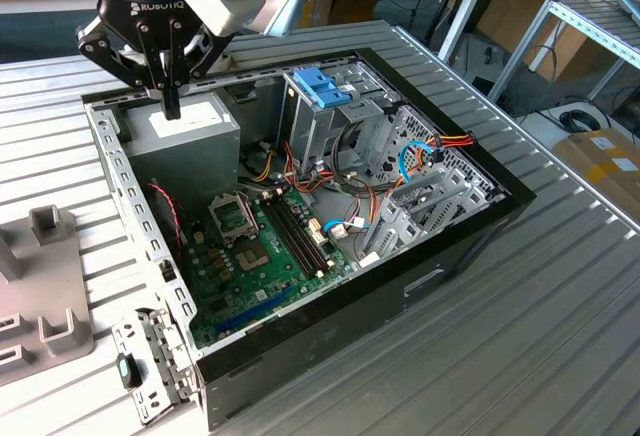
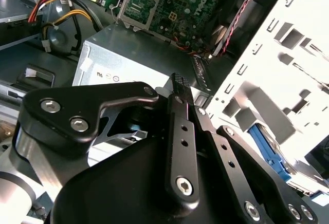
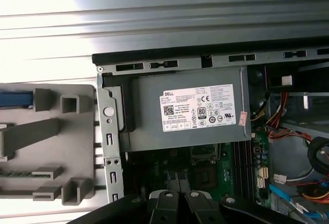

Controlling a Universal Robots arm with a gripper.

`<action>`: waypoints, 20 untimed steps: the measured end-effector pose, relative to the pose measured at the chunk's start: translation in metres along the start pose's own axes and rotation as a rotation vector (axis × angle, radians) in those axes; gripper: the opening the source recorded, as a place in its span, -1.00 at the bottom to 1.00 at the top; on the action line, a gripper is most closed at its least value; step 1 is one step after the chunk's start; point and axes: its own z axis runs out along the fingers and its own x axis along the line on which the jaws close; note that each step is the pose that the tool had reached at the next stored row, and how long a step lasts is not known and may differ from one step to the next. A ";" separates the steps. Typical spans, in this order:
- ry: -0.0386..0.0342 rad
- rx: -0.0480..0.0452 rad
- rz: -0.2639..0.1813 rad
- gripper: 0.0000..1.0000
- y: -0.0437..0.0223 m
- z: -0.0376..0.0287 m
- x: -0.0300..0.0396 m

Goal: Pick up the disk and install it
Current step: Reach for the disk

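At my own tip, the end effector [image 1: 172,106] hangs with its fingers pressed together on nothing, just above the grey power supply [image 1: 195,136] in a corner of the open computer case [image 1: 440,246]. Past the case's perforated side wall [image 1: 135,191], towards the exterior view's left, a grey fixture [image 3: 56,147] sits on the table [image 1: 520,356] — and on it a blue strip I take for the disk [image 3: 15,99], its visible edge running along the table's ribs.
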 end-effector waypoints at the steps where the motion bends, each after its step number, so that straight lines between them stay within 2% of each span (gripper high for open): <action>1: -0.0001 0.0007 0.000 -0.79 0.0000 0.0000 0.0004; 20: -0.0014 0.0198 -0.001 -0.79 -0.0006 -0.0003 0.0076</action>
